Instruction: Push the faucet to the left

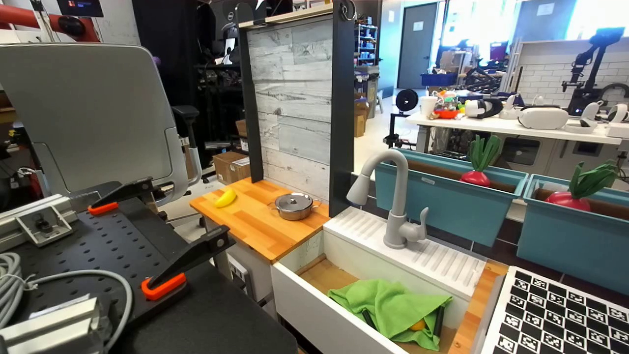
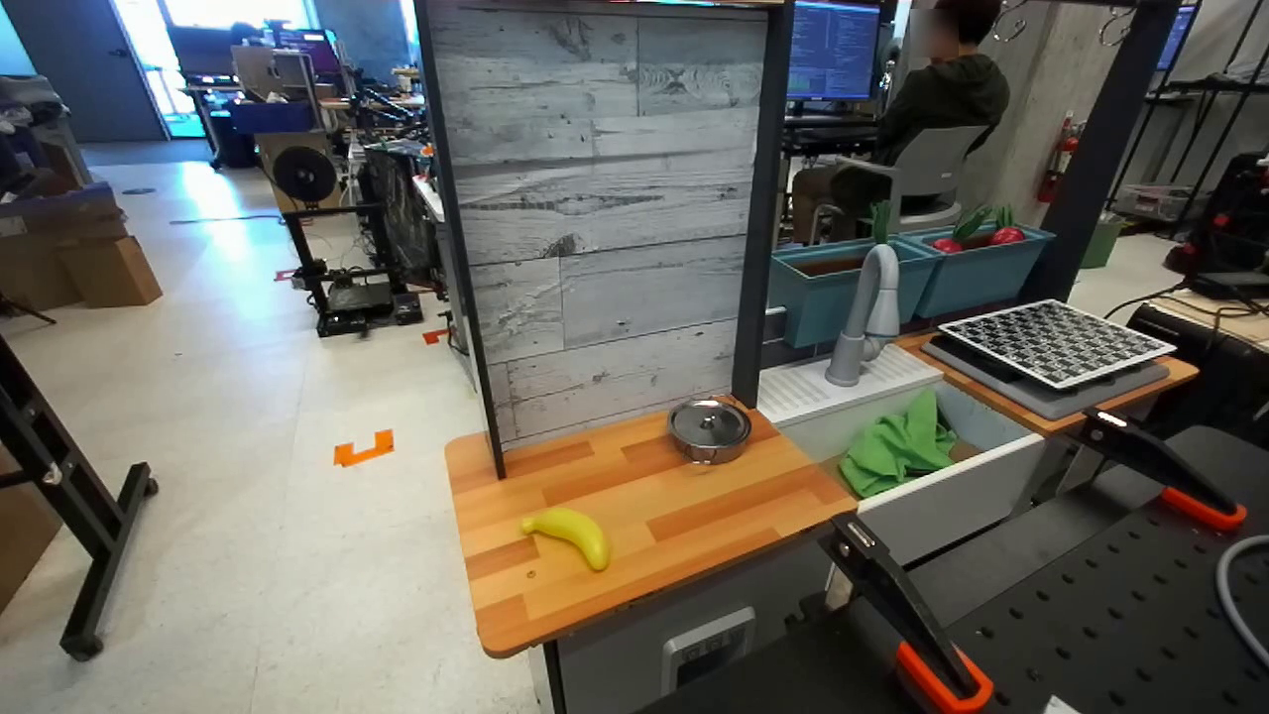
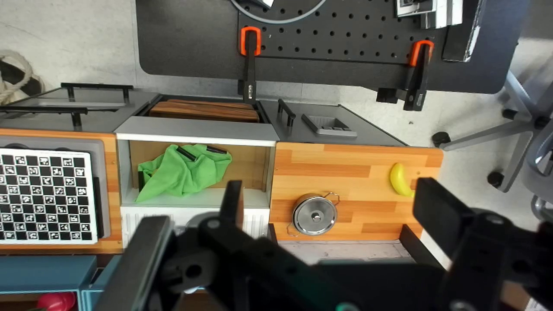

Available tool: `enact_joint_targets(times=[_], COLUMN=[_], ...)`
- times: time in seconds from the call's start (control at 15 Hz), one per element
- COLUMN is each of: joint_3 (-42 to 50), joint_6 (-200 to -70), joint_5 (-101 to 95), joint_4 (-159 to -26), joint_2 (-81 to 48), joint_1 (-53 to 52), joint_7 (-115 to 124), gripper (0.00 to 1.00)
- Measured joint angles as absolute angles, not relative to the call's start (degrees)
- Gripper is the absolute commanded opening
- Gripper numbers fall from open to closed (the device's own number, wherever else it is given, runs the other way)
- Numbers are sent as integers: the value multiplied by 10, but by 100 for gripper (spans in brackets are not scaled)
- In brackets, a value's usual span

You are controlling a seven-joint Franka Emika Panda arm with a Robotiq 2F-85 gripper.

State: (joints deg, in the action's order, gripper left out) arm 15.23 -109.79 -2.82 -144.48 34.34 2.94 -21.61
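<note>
Counter (image 1: 255, 214) is running up to one end of the sink (image 1: 304, 302); checkered board (image 1: 565, 314) is lying beyond the other. Faucet (image 1: 401, 194) is standing at the sink's back edge, long axis running upright, spout (image 1: 360, 187) arching over and, as I'm reading it, angling toward the counter side. Jaws aren't showing in either exterior view; in the wrist view they're standing wide apart, clamping nothing. Key relation: faucet is lying well below them, off the sink side of the gap, mostly hiding behind the sink-side finger (image 3: 231, 201). So I'm guessing the move's needing a shift toward the sink, then a drop. If left is meaning the counter side, contact should be landing on the faucet's board-facing side, pushing spout counterward; wrong side and it's swinging the opposite way. Not seeing whether the push is pending or already done. Pot (image 3: 313, 214) is sitting in the gap's line of sight, far beneath, touching neither finger. Banana (image 3: 398, 179) is lying farther out on the counter, well apart from the faucet, not mattering for this push.
</note>
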Motion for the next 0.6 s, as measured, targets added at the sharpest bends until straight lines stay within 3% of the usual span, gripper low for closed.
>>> enact_joint_targets(times=[0.6], joint_3=[151], joint_6=[-1102], joint_5=[-27], joint_4=[-1447], joint_2=[342], joint_1=[29], joint_7=[-209], gripper=[100])
